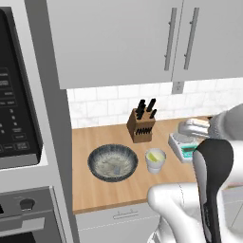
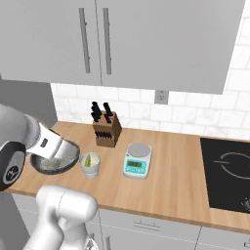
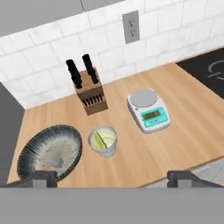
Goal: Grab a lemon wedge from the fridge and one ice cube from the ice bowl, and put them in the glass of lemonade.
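The ice bowl (image 3: 30, 151) is a wide, dark speckled dish at the counter's left end, also in the left base view (image 1: 97, 154). A small pale ice cube (image 3: 56, 162) rests in it. Just right of the bowl stands the glass of lemonade (image 3: 109, 148) (image 1: 155, 165) (image 2: 90, 170). A thin yellow-green lemon wedge (image 3: 100, 140) lies in its pale yellow liquid. My gripper (image 3: 113, 177) hangs above the counter's front edge, nearer than the glass. It is open, with its fingertips (image 3: 43, 177) far apart and nothing between them. In the right base view my arm covers part of the bowl (image 2: 68, 158). The fridge is out of view.
A wooden knife block (image 3: 90, 97) stands against the tiled wall behind the glass. A white-and-teal kitchen scale (image 3: 148, 110) sits to the right of the glass. A black cooktop (image 2: 227, 171) lies at the far right. An oven tower (image 1: 19, 118) bounds the left, with wall cabinets (image 1: 118, 38) overhead.
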